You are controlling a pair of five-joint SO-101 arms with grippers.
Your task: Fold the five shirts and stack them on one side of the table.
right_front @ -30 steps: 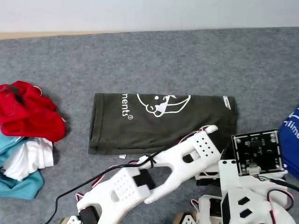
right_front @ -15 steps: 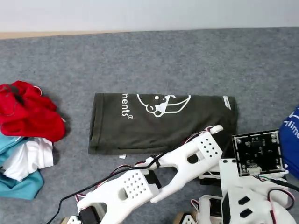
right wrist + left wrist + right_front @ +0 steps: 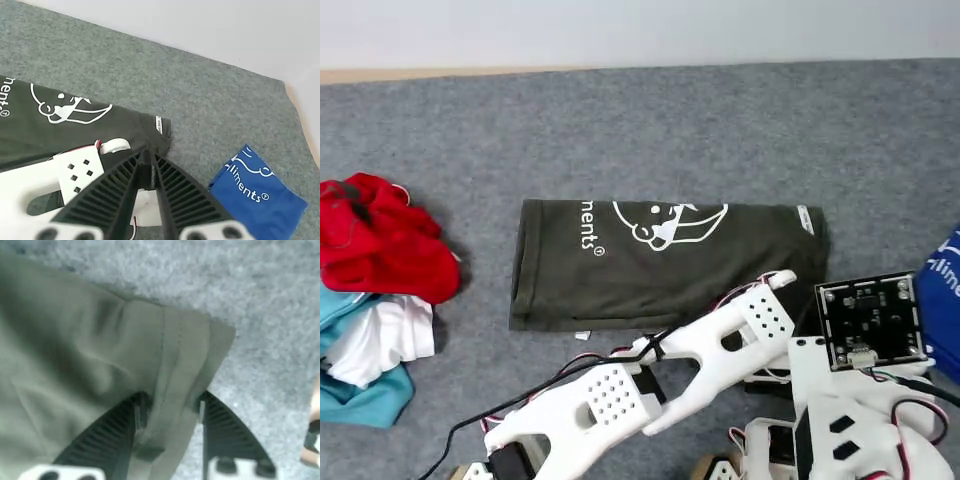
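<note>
Shirts lie in three places in the high view: the dark shirt (image 3: 660, 265), folded to a long strip, just ahead of the left arm (image 3: 720, 335); an unfolded heap (image 3: 370, 290) well apart from it; a blue shirt (image 3: 945, 285) beside the right arm (image 3: 865, 330).

In the left wrist view the left gripper (image 3: 169, 415) is closing its jaws around a hem corner of the dark shirt. It will hold only the edge, so the cloth may slip out, or one layer alone may follow and open the fold.

In the right wrist view the right gripper (image 3: 147, 167) is pressed together on nothing, close to the left arm; the arms may collide.
</note>
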